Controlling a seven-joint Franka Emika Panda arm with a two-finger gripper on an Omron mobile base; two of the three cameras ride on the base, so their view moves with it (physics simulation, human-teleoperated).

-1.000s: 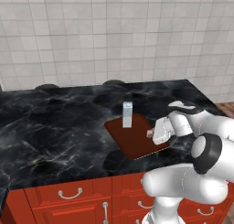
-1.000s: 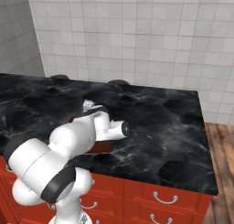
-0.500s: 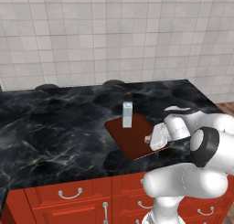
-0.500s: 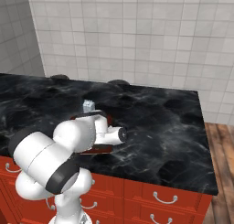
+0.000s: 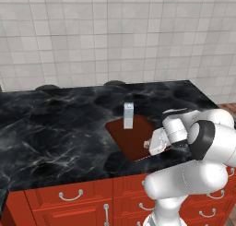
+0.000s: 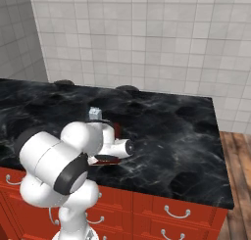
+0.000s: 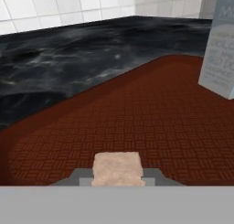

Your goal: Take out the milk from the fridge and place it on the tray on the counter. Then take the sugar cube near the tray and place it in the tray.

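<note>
Over the tray (image 5: 133, 139), near its right front edge, the jaws are pinching the sugar cube (image 7: 117, 169), which sits just above the woven tray floor. Left of the jaws, the tray's raised rim curves round, with the black marble bench (image 5: 55, 133) beyond it. Ahead of the jaws, the tray floor lies bare up to the far rim. Right of the jaws and further back, the milk (image 7: 221, 49) stands upright on the tray, well apart from the sugar cube. Bench surface continues beyond the tray to the tiled wall (image 5: 115, 36).
</note>
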